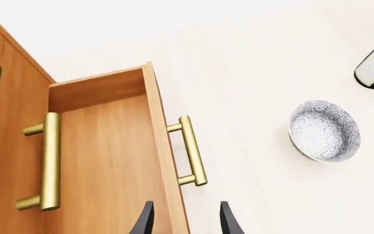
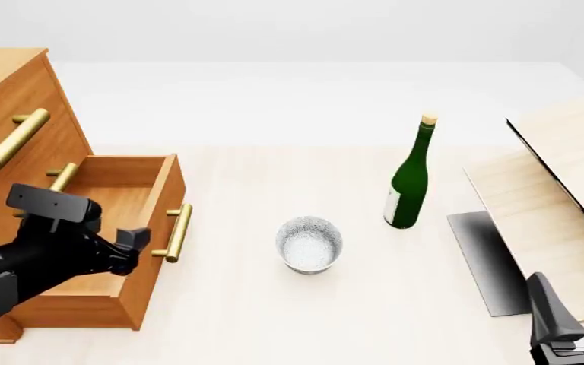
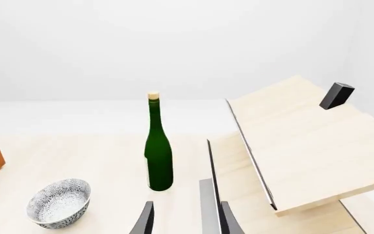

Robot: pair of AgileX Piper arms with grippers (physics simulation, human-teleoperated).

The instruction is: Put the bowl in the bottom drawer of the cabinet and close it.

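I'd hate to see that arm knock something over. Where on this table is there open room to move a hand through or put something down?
Bare tabletop lies between the bottom drawer and the bowl, again between the bowl and the green bottle, and across the near edge in front of the bowl. It is crowded at the far right, where the pale boards lean, and at the left around the cabinet.
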